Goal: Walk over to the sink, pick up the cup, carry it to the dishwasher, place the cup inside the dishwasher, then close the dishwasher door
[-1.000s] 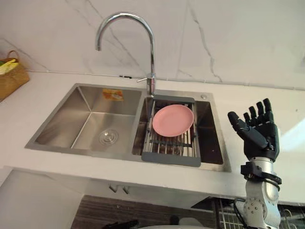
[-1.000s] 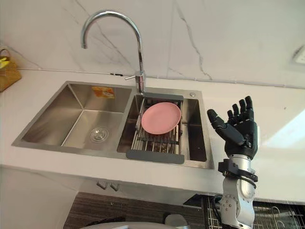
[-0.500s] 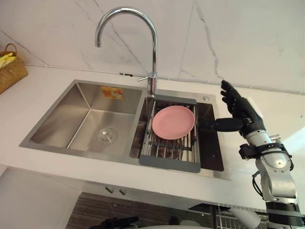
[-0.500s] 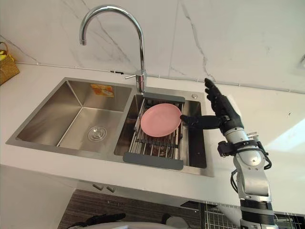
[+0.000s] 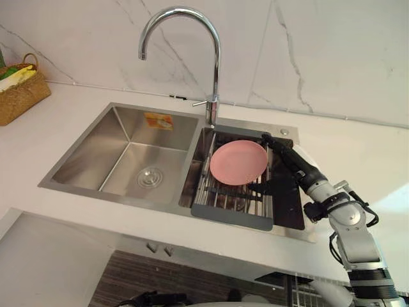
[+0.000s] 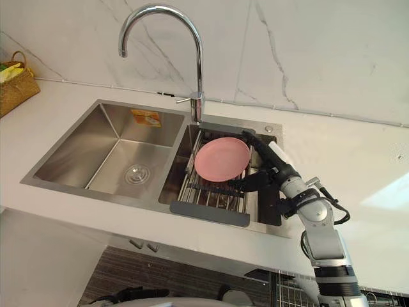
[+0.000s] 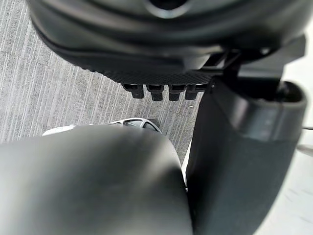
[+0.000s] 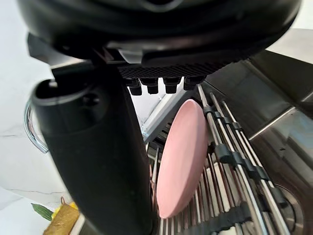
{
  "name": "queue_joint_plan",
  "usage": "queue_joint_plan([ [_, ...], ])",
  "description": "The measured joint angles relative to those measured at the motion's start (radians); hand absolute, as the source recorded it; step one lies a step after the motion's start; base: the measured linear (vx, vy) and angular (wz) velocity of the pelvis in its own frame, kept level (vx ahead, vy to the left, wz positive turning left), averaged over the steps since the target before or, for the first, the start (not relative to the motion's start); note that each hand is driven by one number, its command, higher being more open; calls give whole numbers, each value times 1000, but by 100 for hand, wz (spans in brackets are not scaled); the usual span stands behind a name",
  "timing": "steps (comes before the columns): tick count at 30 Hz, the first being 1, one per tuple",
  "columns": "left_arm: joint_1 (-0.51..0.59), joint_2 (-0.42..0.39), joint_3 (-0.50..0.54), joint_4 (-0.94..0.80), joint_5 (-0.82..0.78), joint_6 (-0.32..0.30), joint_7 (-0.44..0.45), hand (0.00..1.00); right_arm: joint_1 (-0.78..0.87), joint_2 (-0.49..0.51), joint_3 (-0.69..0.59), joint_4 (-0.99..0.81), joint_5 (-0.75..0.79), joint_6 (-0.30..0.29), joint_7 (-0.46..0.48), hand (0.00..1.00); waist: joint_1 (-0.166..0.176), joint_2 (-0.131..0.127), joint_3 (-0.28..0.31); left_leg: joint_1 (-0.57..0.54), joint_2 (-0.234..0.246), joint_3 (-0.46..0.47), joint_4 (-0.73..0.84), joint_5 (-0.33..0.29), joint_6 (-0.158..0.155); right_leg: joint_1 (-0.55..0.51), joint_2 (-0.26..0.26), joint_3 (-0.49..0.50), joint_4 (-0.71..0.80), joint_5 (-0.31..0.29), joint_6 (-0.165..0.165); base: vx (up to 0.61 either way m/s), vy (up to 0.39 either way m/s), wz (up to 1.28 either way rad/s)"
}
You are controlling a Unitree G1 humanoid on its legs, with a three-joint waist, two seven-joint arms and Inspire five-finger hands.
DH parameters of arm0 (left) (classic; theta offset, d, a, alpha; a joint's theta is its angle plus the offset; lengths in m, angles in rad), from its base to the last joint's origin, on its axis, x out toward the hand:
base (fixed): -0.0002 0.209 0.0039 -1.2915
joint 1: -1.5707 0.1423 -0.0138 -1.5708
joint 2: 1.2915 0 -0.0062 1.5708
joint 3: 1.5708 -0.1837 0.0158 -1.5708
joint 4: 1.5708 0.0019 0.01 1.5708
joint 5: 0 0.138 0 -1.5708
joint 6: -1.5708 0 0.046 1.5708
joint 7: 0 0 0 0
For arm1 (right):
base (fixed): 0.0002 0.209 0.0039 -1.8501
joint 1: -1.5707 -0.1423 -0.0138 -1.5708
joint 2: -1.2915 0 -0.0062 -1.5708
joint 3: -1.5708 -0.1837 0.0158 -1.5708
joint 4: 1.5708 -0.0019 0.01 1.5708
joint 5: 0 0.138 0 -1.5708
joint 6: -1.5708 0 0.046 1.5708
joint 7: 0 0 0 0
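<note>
In the left eye view you are at the sink (image 5: 96, 150), set into the white bench (image 5: 358, 153) under a tall faucet (image 5: 216, 77). The left basin is bare. The right 1 holds a dish rack (image 5: 231, 216) with a pink plate (image 5: 238, 162) leaning in it, and a wicker basket (image 5: 22, 96) stands well apart at the bench's far left. Your right robot hand (image 5: 299, 166) reaches into the right basin just beside the plate, fingers straight and thumb spread low toward the rack. It grips nothing.

The right eye view shows the same reach. The thumb (image 6: 246, 183) sits near the plate's lower edge, but you cannot tell whether it touches.

The left wrist view shows your left robot hand (image 7: 168, 91) hanging over the grey floor (image 7: 49, 98), fingers relaxed and empty.

In the right wrist view the plate stands edge-on past the spread thumb and fingers. A pale shape (image 8: 213, 182) lies under the rack bars, too hidden to name.

No cup can be made out, so you are at the pick-up step with nothing grasped. Judging from this, your next move calls for finding the cup first. Check under the rack before you curl the fingers, or you may take the plate instead.
</note>
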Motion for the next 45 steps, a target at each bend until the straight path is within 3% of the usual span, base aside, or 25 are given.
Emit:
queue_joint_plan([
  [9, 15, -5, 38, -2, 2, 0, -3, 100, 44, 0, 1, 0, -119, -67, -14, 100, -11, -7, -4, 10, -1, 10, -16, 5, -3, -2, 2, 9, -1, 0, 1, 2, 0, -3],
  [13, 16, -5, 37, -3, 10, -1, -4, 100, 46, 0, 1, -2, -202, -105, -82, 100, -17, -7, -5, 15, -1, 21, -16, 5, -4, -2, 3, 20, -1, 0, 1, 20, 2, -8],
  [24, 18, -5, 33, -4, 11, 3, 1, 100, 46, 4, 38, -2, -337, -125, -229, 100, -20, -6, -9, 21, 3, 27, -15, 4, -6, 0, 5, 21, -2, -2, 2, -22, -3, -2],
  [34, 23, -7, 33, -5, 11, 10, 1, 100, 43, 13, 92, 44, -412, -134, -259, 100, 2, -6, -34, 19, 2, -1, -16, 4, -6, 19, 6, -9, -21, -2, 2, 9, -8, 8],
  [45, 26, -8, 34, -7, 12, 12, -4, 100, -4, 13, 159, 161, -522, -134, -332, 100, 4, -3, -39, 16, -5, -25, -27, 10, -6, 34, 6, -31, -42, 3, 7, 7, 2, 6],
])
